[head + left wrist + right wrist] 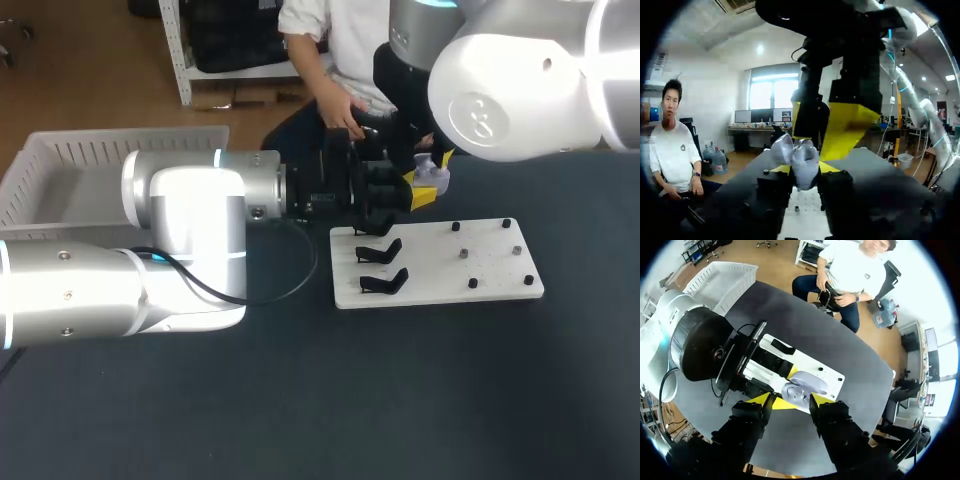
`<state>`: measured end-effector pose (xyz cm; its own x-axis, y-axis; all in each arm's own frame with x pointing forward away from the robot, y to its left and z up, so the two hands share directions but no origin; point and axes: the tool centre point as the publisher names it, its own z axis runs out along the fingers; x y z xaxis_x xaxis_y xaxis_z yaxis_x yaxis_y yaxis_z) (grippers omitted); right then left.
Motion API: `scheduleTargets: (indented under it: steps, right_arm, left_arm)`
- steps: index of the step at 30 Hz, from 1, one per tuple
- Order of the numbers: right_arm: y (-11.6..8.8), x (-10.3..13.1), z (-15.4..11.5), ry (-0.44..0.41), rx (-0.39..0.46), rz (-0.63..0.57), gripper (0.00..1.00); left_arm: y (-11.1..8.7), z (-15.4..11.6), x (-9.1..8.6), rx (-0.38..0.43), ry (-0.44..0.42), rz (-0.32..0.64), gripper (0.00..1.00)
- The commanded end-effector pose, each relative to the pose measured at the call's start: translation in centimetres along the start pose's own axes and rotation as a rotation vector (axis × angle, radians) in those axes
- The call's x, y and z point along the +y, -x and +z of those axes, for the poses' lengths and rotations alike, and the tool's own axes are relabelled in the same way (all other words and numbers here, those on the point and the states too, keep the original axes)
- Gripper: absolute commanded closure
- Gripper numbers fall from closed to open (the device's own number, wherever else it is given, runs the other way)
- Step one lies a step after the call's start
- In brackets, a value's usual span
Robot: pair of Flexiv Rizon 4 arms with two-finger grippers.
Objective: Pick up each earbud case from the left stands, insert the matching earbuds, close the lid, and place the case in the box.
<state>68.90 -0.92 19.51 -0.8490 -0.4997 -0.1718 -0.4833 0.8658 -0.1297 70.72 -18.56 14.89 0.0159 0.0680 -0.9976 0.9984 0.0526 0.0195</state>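
Case (pixel 433 177), pale lavender with its lid swung open, sits in the air over the far edge of the white board (pixel 490 285), clear of the board's surface. The left end effector (pixel 420 190) is clamped on it. In the left wrist view the case (pixel 801 161) stands upright between that end effector's two yellow tips, each pressing one side. The left arm lies low along the worktop (pixel 400 400), coming in on the board's stand end.

The right end effector (pixel 790 402) hangs over the same far edge of the board, pointing down at the case from above. Its fingers are spread apart, with the open case (pixel 799 390) seen through the gap between the yellow tips. From the left wrist, the right end effector (pixel 822 125) straddles the top of the case. Whether either finger touches the case cannot be told.

On the board, three black stands (pixel 380 250) (pixel 385 282) sit one behind the other at the end next to the left arm, all bare. Small dark and grey pieces (pixel 465 253) dot the board's other end; they are too small to tell apart.

A white slatted basket (pixel 60 165) sits well apart from the board, beyond its stand end and behind the left arm.
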Motion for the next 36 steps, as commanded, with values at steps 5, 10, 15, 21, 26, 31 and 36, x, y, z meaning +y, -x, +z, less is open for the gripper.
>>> scheduleTargets:
  steps: [5, 10, 15, 21, 26, 31, 36]
  right_arm:
    - [0.1, 0.3, -0.5, -0.006, -0.010, 0.000, 0.54]
    - [0.5, 0.2, -1.8, 0.010, -0.045, 0.013, 0.55]
    - [3.0, -1.0, -2.0, 0.031, -0.097, 0.090, 0.45]
    - [6.0, -3.1, -0.4, 0.031, -0.117, 0.190, 0.48]
    - [6.5, -4.1, 1.2, 0.016, -0.087, 0.241, 0.51]
    - [5.1, -4.1, 2.1, 0.007, -0.040, 0.264, 0.50]
    - [2.9, -3.7, 1.9, 0.006, -0.019, 0.276, 0.51]
  left_arm:
    - [-0.1, 0.0, -0.2, -0.007, 0.008, 0.004, 1.00]
    - [-0.1, 0.0, -0.2, -0.007, 0.008, 0.004, 1.00]
    - [-0.1, 0.0, -0.2, -0.007, 0.008, 0.004, 1.00]
    - [-0.1, 0.0, -0.2, -0.007, 0.008, 0.004, 1.00]
    - [-0.1, 0.0, -0.2, -0.007, 0.008, 0.004, 1.00]
    - [-0.1, 0.0, -0.2, -0.007, 0.008, 0.004, 1.00]
    - [-0.1, 0.0, -0.2, -0.007, 0.008, 0.004, 1.00]
